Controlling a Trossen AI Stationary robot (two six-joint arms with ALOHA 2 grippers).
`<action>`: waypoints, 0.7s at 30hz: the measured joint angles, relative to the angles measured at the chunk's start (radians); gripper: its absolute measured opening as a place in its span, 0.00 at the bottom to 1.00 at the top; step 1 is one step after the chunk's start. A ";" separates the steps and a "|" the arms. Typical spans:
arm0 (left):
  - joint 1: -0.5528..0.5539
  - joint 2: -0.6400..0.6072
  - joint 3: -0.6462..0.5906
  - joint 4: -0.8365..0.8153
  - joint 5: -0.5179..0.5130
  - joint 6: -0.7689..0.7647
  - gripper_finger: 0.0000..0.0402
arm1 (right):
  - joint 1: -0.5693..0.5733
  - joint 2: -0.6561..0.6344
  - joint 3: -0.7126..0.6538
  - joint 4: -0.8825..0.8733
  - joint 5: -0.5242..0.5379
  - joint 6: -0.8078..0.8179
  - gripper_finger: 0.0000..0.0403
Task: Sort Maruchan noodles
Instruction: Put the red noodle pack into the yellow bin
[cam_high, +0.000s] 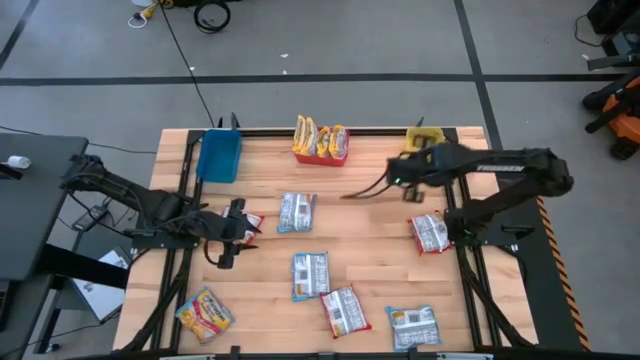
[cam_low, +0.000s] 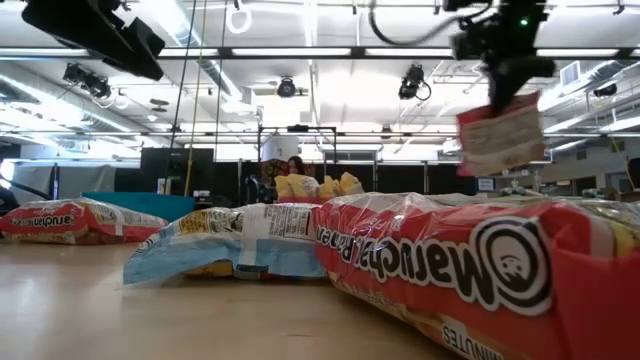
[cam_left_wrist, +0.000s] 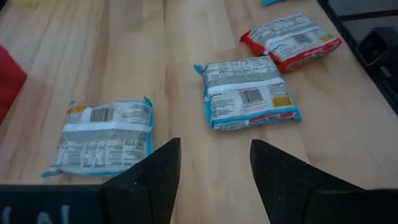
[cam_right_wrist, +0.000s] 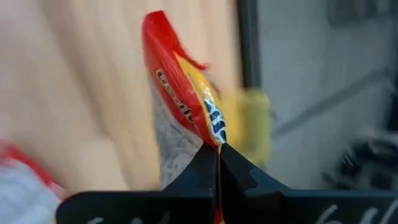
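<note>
Maruchan noodle packets lie flat on the wooden table: blue-and-white ones (cam_high: 297, 212) (cam_high: 310, 274) (cam_high: 413, 325), red-and-white ones (cam_high: 344, 310) (cam_high: 430, 233) and a yellow-orange one (cam_high: 205, 313). My right gripper (cam_high: 397, 180) is shut on a red-and-white packet (cam_low: 500, 135), high above the table's far right part. My left gripper (cam_high: 243, 235) hovers open at the table's left, beside a small red packet (cam_high: 253, 222). Two blue packets (cam_left_wrist: 102, 137) (cam_left_wrist: 249, 93) lie ahead of its fingers, which have nothing between them. My right gripper pinches the red-and-white packet by its crimped end seam (cam_right_wrist: 214, 134) between its two shut fingers. The fingers slant down from above. The packet hangs below them (cam_low: 500, 140), lifted clear of the table.
Three bins stand along the far edge: a blue one (cam_high: 220, 155), a red one (cam_high: 322, 155) holding yellow-orange packets, and a yellow one (cam_high: 425, 137) close to my right gripper. Bare wood lies between the packets in the table's middle.
</note>
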 joint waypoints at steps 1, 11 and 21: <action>-0.003 0.000 0.000 0.011 0.000 0.003 0.49 | -0.032 -0.012 0.000 -0.038 0.022 -0.002 0.01; -0.004 0.000 0.000 0.069 -0.001 0.028 0.49 | -0.359 0.014 -0.043 -0.008 0.046 -0.191 0.01; -0.004 0.000 0.000 0.068 -0.001 0.030 0.49 | -0.450 0.154 -0.131 0.376 -0.318 -0.345 0.01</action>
